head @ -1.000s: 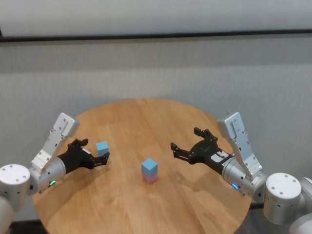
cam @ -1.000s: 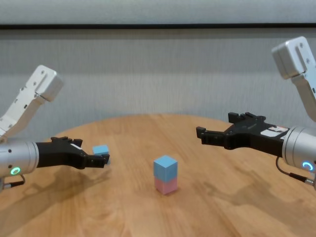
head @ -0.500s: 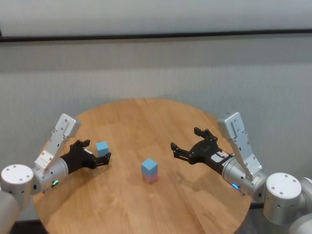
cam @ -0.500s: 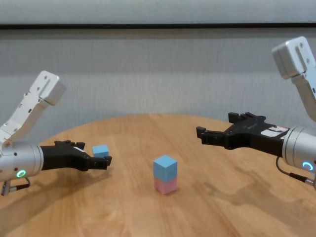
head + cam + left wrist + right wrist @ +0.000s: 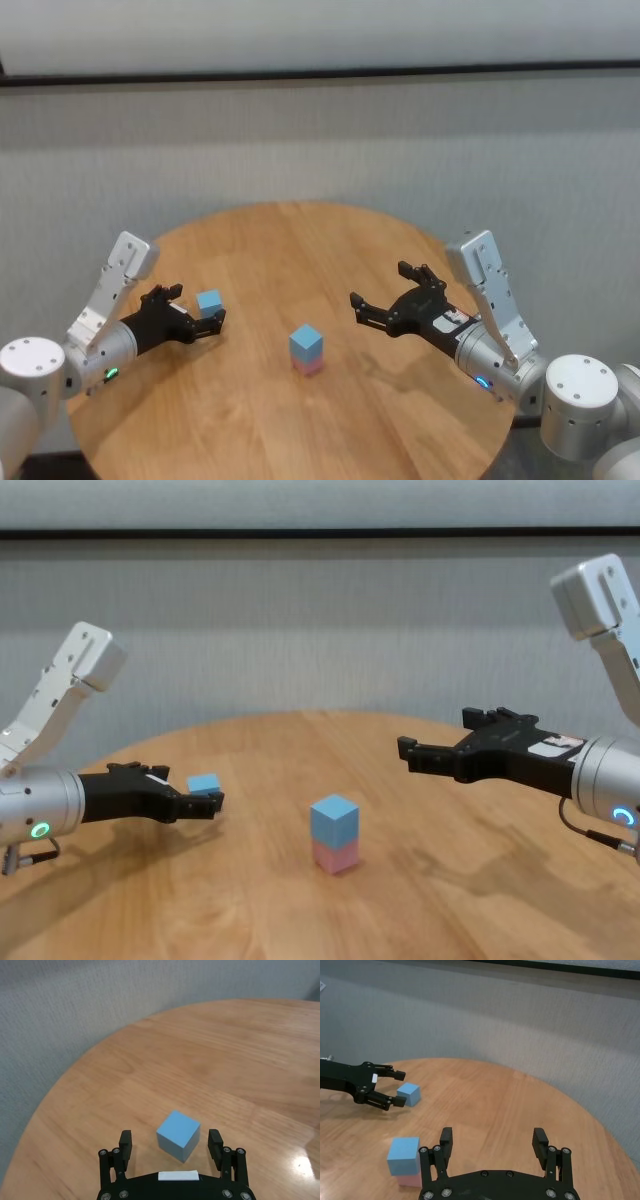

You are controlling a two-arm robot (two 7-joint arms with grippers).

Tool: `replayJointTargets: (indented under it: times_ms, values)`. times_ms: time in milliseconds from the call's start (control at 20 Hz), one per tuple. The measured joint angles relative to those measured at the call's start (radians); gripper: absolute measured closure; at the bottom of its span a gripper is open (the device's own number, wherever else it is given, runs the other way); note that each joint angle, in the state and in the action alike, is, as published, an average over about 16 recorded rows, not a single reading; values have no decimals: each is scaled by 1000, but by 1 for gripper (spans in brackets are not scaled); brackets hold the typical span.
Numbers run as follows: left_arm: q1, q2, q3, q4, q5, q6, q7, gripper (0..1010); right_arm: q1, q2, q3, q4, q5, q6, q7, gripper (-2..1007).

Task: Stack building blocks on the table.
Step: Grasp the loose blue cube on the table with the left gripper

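The left hand (image 5: pixel 171 1144), fingers spread, bracketed the loose blue cube (image 5: pixel 178 1135) on the worktop (image 5: pixel 270 250), seemingly poised to grasp it for the blue-on-pink stack (image 5: pixel 307 349) at centre, while the right hand (image 5: pixel 378 298) hovered released beyond it.

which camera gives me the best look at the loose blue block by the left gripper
The left wrist view: the loose blue block fills the middle of it, lying on the table between the open left gripper fingers, untouched. Head and chest views show it small; the right wrist view shows it distant.
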Motion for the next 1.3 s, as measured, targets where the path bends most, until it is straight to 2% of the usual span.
replayJointTargets:
  times_ms: [500,650,750,1100,1300]
  values:
    - [22,-3,-17,-54,16,47,18,8,0,0,0,0,0,0,0,1]
    - [20,-8,-19,-52,22,56,24,8,0,0,0,0,0,0,0,0]
    - [3,-16,-18,-20,25,47,26,7,0,0,0,0,0,0,0,0]
    - [-90,-53,-7,169,26,-36,24,8,0,0,0,0,0,0,0,1]
    - [-132,-68,-2,253,25,-77,22,8,0,0,0,0,0,0,0,1]
